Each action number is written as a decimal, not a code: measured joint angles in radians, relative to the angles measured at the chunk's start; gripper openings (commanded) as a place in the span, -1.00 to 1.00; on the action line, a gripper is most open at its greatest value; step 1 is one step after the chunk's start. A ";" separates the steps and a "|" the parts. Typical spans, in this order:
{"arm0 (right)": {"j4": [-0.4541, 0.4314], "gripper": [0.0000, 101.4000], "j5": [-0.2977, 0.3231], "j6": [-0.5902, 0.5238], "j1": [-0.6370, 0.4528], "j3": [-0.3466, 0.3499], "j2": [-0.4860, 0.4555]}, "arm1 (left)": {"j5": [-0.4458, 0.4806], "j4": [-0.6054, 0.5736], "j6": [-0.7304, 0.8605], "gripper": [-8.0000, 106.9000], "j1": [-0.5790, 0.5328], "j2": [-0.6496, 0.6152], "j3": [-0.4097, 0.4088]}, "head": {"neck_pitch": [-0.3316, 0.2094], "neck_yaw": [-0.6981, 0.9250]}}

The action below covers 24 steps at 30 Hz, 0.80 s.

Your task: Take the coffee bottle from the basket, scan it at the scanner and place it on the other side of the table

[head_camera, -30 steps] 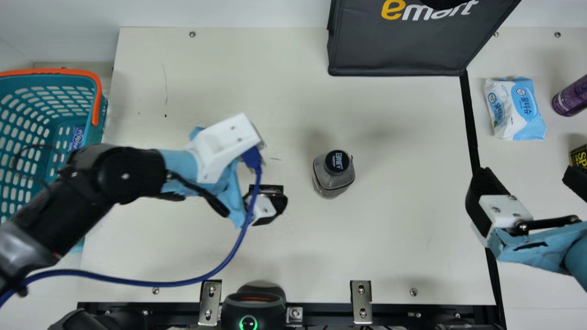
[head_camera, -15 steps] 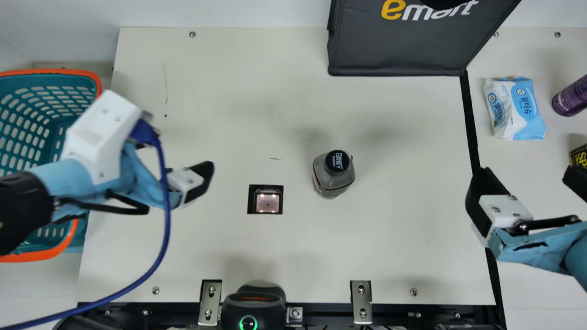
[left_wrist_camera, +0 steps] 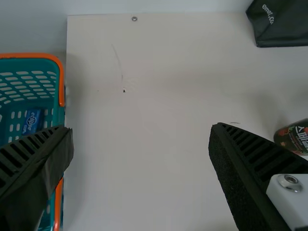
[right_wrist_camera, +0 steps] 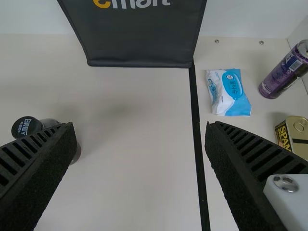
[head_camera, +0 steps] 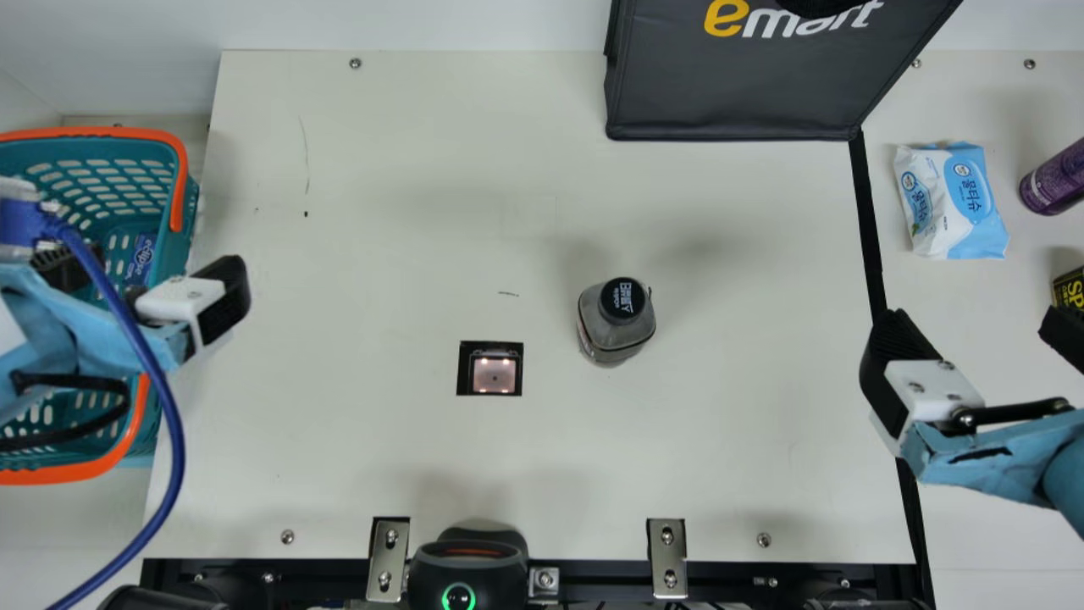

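A cream-coloured, flat desk (head_camera: 381, 212) carries a charcoal fabric bag (head_camera: 737, 102) at its far edge; a teal, perforated plastic basket (head_camera: 118, 132) with orange handles sits along the left side. The left pincer (head_camera: 161, 263), released, hangs over the basket's inner side; the right pincer (head_camera: 970, 318), also released, is at the right. A white-and-blue soft wipes pack (head_camera: 953, 203) lies beyond it. The black-capped, squarish coffee bottle (head_camera: 616, 318) stands upright mid-desk, near the black square scanner window (head_camera: 489, 369).
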 measured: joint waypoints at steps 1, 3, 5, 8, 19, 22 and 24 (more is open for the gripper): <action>0.000 0.87 0.000 0.000 0.000 0.000 0.000 | 0.000 0.000 0.000 0.71 0.000 0.000 0.000 | 0.000 0.000; 0.000 0.87 0.000 0.000 0.006 -0.002 0.003 | 0.002 0.000 0.000 0.71 0.000 0.000 0.000 | 0.000 0.000; 0.003 0.87 0.000 -0.010 0.024 -0.005 0.018 | 0.002 0.000 0.000 0.71 0.000 0.000 0.000 | 0.000 0.000; 0.006 0.87 -0.010 -0.032 0.063 -0.007 0.049 | 0.002 0.000 0.000 0.71 0.000 0.000 0.000 | 0.000 0.000; 0.062 0.87 -0.031 -0.145 0.230 0.000 0.176 | 0.002 0.000 0.000 0.71 0.000 0.000 0.000 | 0.000 0.000; 0.076 0.87 -0.039 -0.153 0.276 0.002 0.207 | 0.002 0.000 0.000 0.71 0.000 0.000 0.000 | 0.000 0.000; 0.076 0.87 -0.050 -0.150 0.310 0.004 0.232 | 0.002 0.000 0.000 0.71 0.000 0.000 0.000 | 0.000 0.000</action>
